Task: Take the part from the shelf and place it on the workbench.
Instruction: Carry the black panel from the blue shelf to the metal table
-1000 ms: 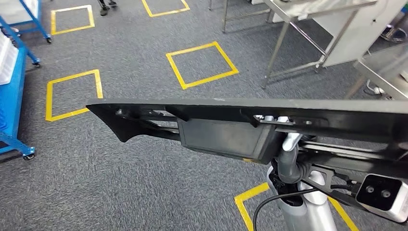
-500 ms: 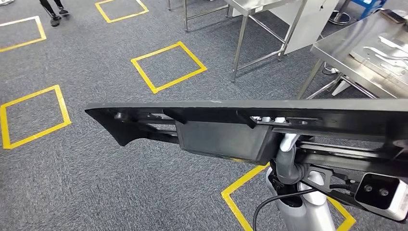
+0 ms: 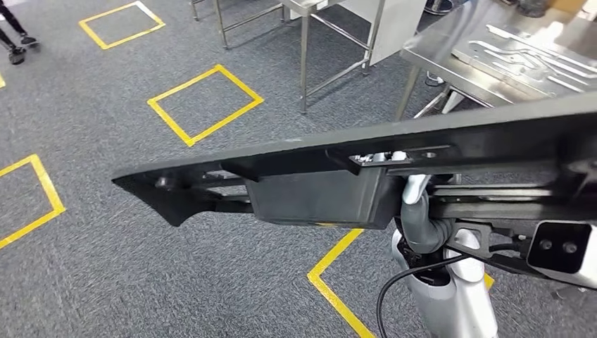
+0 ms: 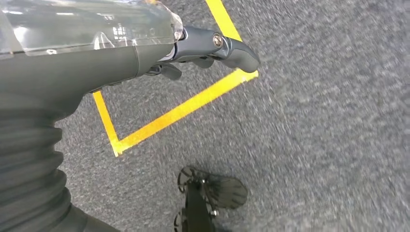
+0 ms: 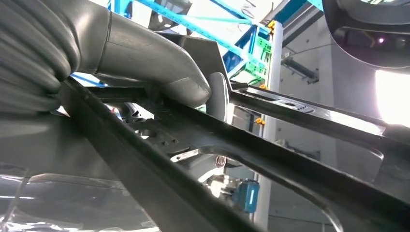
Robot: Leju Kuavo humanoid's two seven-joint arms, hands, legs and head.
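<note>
Head view shows the long black part (image 3: 338, 165) stretching across the middle of the frame, tilted up toward the right, with the right robot hand (image 3: 415, 211) gripping it from beneath at centre right. The steel worktop (image 3: 450, 42) stands at the upper right, beyond the part. In the left wrist view, the left robot hand (image 4: 212, 48) holds nothing, fingers loosely extended above the grey carpet (image 4: 314, 145).

No readable text, label, brand, number or sign appears anywhere here; the yellow tape squares (image 3: 204, 103) on the floor carry no writing.
</note>
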